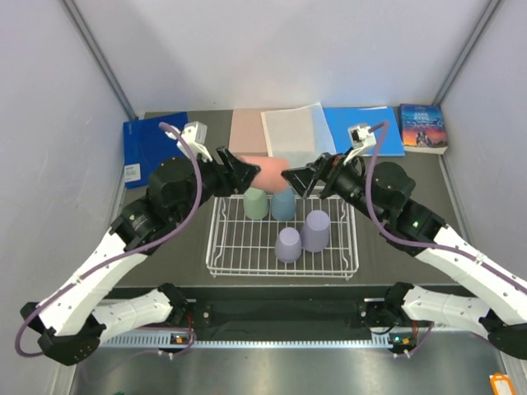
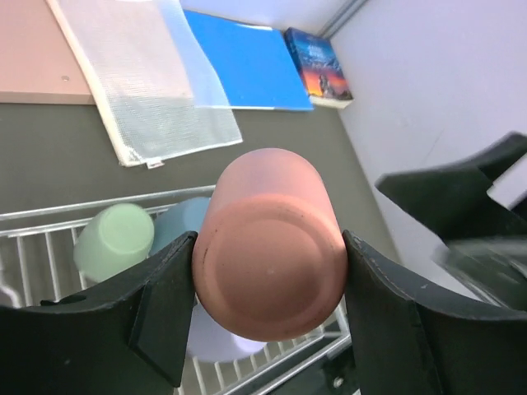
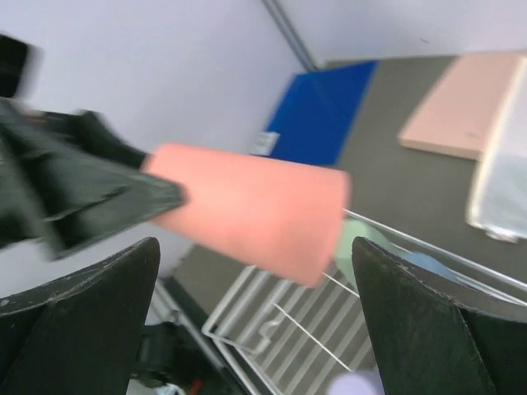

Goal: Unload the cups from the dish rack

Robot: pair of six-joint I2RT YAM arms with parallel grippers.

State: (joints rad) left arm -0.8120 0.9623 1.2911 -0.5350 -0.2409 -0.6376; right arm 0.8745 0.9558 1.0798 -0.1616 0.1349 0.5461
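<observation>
My left gripper point(image 1: 247, 174) is shut on the salmon pink cup point(image 1: 269, 174) and holds it on its side in the air above the back of the white wire dish rack point(image 1: 221, 247). In the left wrist view the cup's base point(image 2: 268, 262) sits between my fingers point(image 2: 165, 309). My right gripper point(image 1: 298, 179) is open and faces the cup's mouth end from the right; the cup point(image 3: 251, 210) shows beyond its open fingers point(image 3: 78, 321). A pale green cup point(image 1: 255, 203), a light blue cup point(image 1: 283, 203) and two lavender cups point(image 1: 316, 230) point(image 1: 288, 244) stand upside down in the rack.
Behind the rack lie a dark blue folder point(image 1: 152, 148), a pink board point(image 1: 249, 132), a clear mesh pouch point(image 1: 295, 130), a bright blue folder point(image 1: 375, 130) and a book point(image 1: 423, 127). Grey walls close in left, right and back.
</observation>
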